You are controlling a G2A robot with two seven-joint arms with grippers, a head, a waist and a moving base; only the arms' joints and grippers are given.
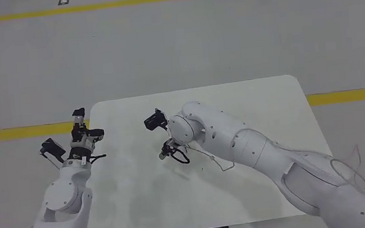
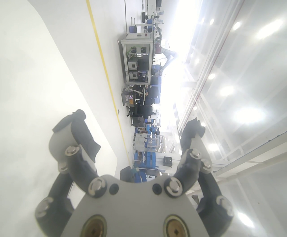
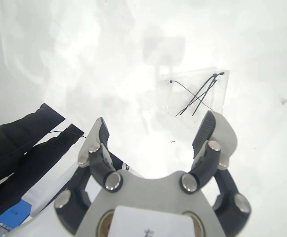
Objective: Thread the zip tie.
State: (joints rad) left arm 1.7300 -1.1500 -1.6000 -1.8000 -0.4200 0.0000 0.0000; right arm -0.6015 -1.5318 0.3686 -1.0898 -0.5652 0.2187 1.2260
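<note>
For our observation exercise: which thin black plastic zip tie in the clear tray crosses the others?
The thin black zip tie whose head lies alone: it crosses the other three zip ties, which run nearly parallel, heads together.

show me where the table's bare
Bare: the white rounded table beyond the right arm, and the stretch between left gripper and right gripper. Crowded: ahead of the right gripper, where black zip ties lie on a clear plastic tray.

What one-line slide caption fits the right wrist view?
Open right gripper above the white table, black zip ties crossed in a clear tray ahead.
</note>
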